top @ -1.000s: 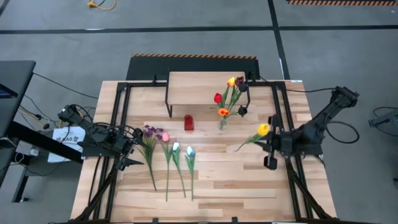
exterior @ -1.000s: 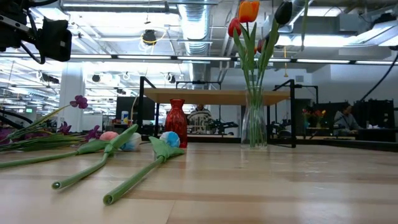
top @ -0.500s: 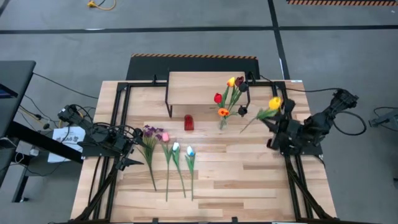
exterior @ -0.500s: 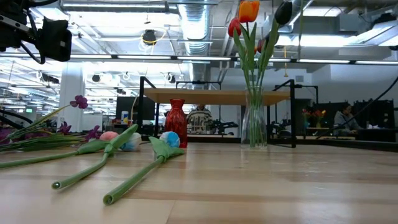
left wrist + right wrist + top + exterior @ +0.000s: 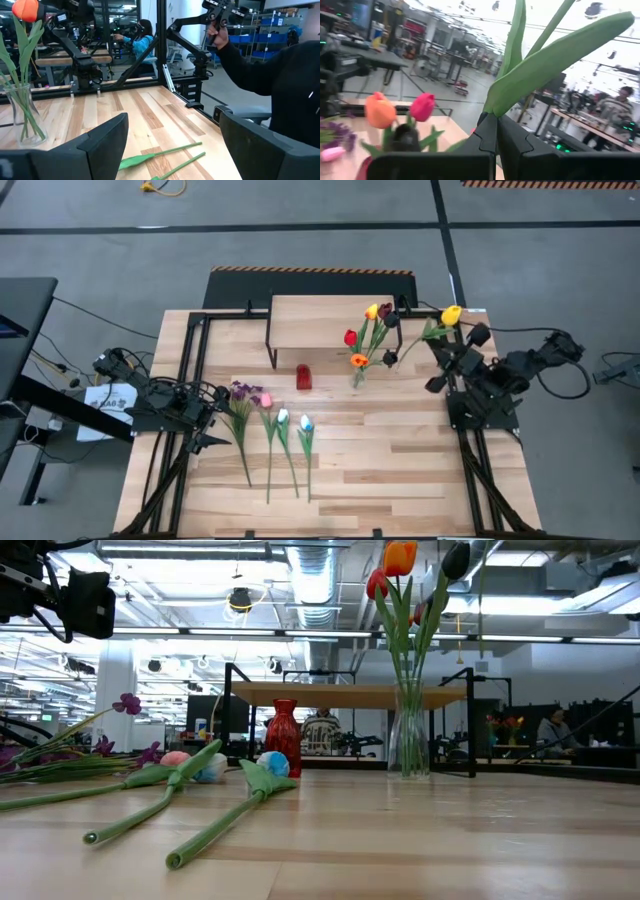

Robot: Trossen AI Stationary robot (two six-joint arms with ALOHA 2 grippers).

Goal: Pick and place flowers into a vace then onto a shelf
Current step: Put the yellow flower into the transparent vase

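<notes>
Plank table (image 5: 400, 470) on a grey shop floor, black frame rails down both sides; open workshop with racks and a seated person behind.

Yellow tulip (image 5: 451, 314): long green stem with broad leaves, bloom up near the table's far right corner, held in the air. Right gripper (image 5: 440, 348) is clamped tight on the stem; in the right wrist view the stem and leaves (image 5: 540, 60) rise straight out from between the closed fingers (image 5: 485, 137).

Just left of it, clear glass vase (image 5: 408, 745) stands on the table in front of the shelf (image 5: 320, 320), already holding red, orange, yellow and dark maroon tulips (image 5: 372, 335) fanned out above it. Small red vase (image 5: 304, 377) sits in front of the shelf, nearer its left end.

Further left, four flowers lie flat on the table: purple sprig (image 5: 240, 392), pink (image 5: 264, 399), white (image 5: 283, 417) and pale blue-white (image 5: 306, 423), stems pointing toward the near edge.

Left gripper (image 5: 205, 442) waits beside the purple sprig, fingers (image 5: 105, 142) spread wide, nothing between them.
</notes>
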